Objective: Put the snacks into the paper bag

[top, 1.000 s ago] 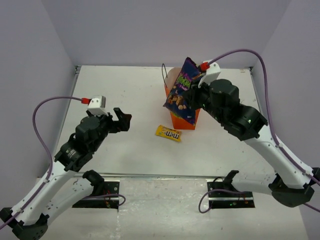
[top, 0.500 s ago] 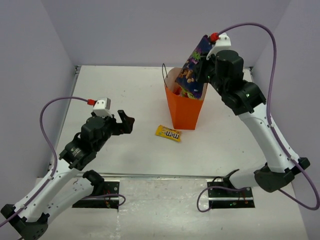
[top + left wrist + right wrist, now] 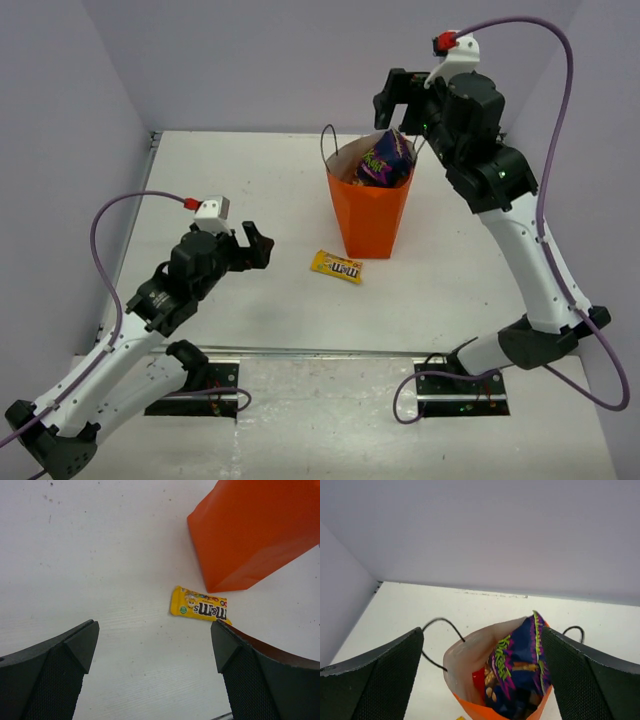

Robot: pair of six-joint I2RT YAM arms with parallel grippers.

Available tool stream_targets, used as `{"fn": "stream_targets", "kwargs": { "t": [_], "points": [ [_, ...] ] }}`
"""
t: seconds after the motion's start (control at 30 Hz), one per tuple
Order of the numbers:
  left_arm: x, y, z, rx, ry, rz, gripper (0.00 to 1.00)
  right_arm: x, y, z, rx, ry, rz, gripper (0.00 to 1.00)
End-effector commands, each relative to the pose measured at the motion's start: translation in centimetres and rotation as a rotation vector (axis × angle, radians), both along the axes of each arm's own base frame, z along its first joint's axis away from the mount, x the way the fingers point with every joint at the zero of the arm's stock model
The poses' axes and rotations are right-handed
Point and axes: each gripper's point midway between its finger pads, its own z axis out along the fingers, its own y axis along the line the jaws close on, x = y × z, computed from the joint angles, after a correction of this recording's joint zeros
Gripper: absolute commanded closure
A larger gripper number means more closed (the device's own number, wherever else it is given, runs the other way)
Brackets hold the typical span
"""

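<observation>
Purple bag [image 3: 385, 158] in the paper bag [image 3: 370, 218], right hand [image 3: 399, 98] open above — next, open left hand [image 3: 257, 248] should grasp yellow pack [image 3: 336, 266].

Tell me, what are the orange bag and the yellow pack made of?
The bag looks like matte paper: flat stiff walls, sharp creased edges, no shine. The pack is probably thin plastic film: smooth, brightly printed, with a crimped end. Any foil lining cannot be seen.
</observation>
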Motion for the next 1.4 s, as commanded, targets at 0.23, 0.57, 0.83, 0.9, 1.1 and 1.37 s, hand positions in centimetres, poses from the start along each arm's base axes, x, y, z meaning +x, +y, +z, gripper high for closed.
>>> {"fn": "stream_targets", "kwargs": {
  "t": [0.23, 0.57, 0.83, 0.9, 1.1, 1.37],
  "points": [
    [0.9, -1.5, -0.3, -0.046, -0.008, -0.027, 0.0, -3.1, -1.8, 5.5, 0.08, -0.141, 0.002, 0.01],
    [2.4, -4.9, -5.8, -0.048, 0.079, -0.125, 0.0, -7.8, -1.9, -1.4, 0.189, -0.001, 0.083, 0.01],
    [4.4, -8.9, -11.5, -0.054, 0.209, -0.215, 0.0, -12.1, -2.8, -6.8, 0.252, 0.069, 0.138, 0.01],
    [4.9, -9.6, -13.1, -0.034, 0.241, -0.233, 0.0, -13.6, -3.3, -7.1, 0.261, 0.062, 0.151, 0.01],
    [6.2, -12.5, -15.0, -0.066, 0.278, -0.319, 0.0, -15.6, -4.6, -11.0, 0.245, 0.119, 0.135, 0.01],
    [7.2, -15.0, -16.5, -0.115, 0.343, -0.361, 0.0, -17.3, -4.3, -15.7, 0.255, 0.252, 0.162, 0.01]
  ]
}}
